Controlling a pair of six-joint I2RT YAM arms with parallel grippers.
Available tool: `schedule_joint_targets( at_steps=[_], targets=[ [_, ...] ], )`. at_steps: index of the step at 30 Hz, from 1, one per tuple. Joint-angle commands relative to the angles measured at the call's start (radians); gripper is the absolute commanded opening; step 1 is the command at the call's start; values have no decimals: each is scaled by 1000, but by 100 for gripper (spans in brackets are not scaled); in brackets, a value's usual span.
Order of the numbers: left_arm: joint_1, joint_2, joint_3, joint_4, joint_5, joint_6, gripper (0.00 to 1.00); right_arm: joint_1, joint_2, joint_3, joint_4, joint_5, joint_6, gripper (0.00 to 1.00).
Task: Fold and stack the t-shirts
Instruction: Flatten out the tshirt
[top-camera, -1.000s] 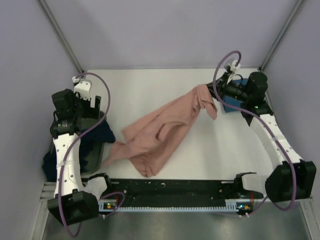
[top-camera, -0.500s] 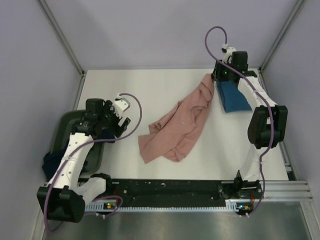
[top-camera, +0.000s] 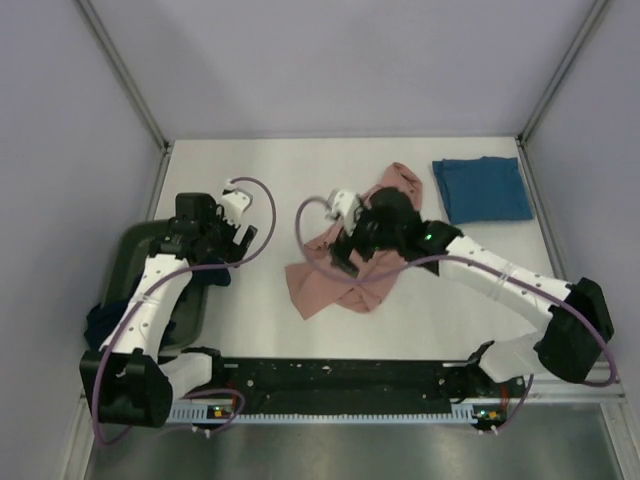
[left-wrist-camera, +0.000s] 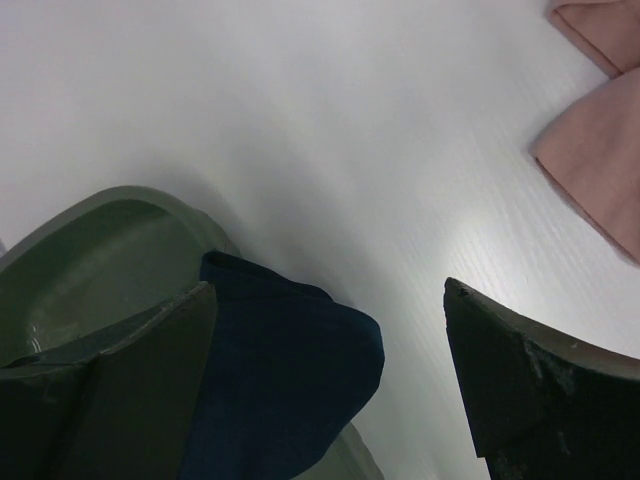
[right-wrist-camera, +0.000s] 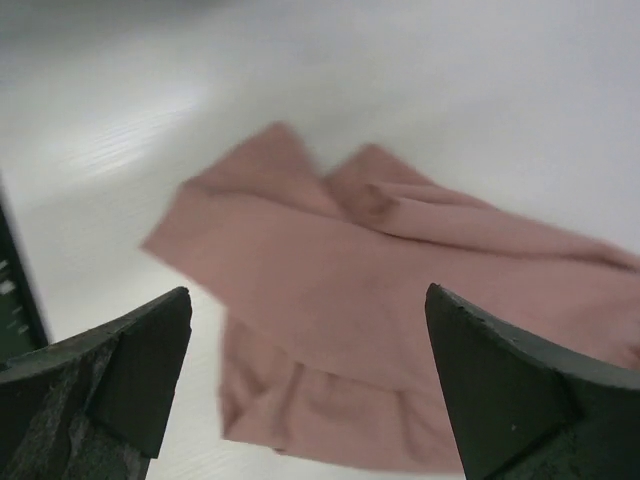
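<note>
Hand of right arm (right-wrist-camera: 308, 300), now spread, has released pink t-shirt (top-camera: 318, 285) and hovers above.

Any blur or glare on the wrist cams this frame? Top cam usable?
Right wrist: blurred, pink t-shirt edges smeared, bright glare patch on the table. Left wrist: sharper, navy t-shirt readable, mild sheen on the table. Top external: even light, sharp except for the blurred right arm, only soft shadows.

Crumpled pink tee (top-camera: 320, 287) central, folded teal tee (top-camera: 482, 190), navy tee (left-wrist-camera: 290, 385) left
</note>
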Motion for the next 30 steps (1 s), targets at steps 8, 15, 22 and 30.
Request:
schedule_joint_targets(
  at_steps=[8, 15, 22, 30],
  targets=[
    [49, 2, 20, 39, -19, -64, 99, 435, 420, 136, -72, -35, -96, 83],
    [58, -15, 14, 33, -20, -52, 99, 480, 637, 228, -137, 123, -84, 67],
    [61, -18, 25, 28, -8, -44, 99, 492, 613, 191, -176, 130, -79, 0],
    [60, -19, 56, -10, 108, 14, 97, 375, 106, 272, -188, 197, 11, 0]
  ],
)
